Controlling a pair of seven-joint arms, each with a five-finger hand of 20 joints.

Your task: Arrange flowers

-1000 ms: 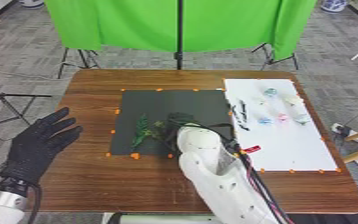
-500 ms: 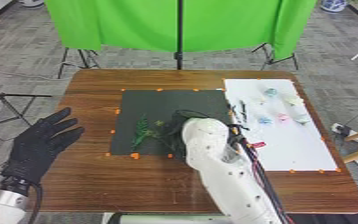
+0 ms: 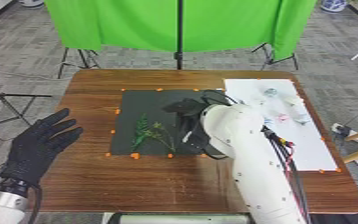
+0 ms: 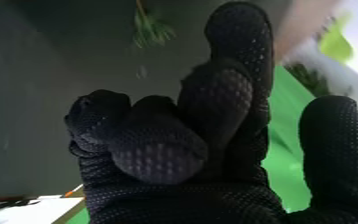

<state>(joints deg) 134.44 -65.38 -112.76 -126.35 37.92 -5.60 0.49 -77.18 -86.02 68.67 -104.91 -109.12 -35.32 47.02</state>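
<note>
On the black mat (image 3: 140, 102) in the head view lie a dark green leafy stem (image 3: 141, 132) and, beside it on the right, a thin sprig (image 3: 164, 136). My right hand (image 3: 186, 109) is over the mat's right part, beyond and to the right of the sprig. In the right wrist view this hand (image 4: 158, 145) has loosely bent fingers, one straighter, its thumb apart, and holds nothing; a green tip (image 4: 151, 31) shows past it. Pale blue (image 3: 270, 92), white (image 3: 293, 100) and pink (image 3: 283, 118) blooms lie on the white sheet. My left hand (image 3: 40, 142) is open at the table's left.
The white sheet (image 3: 310, 150) lies right of the mat, partly covered by my right forearm. Orange tape bits edge both. Brown table wood (image 3: 149, 185) borders them, and a green curtain (image 3: 122, 25) hangs behind the far edge.
My right hand has risen higher above the mat, its forearm swinging right. More of the sprig's stem is uncovered. The left hand has stayed in place.
</note>
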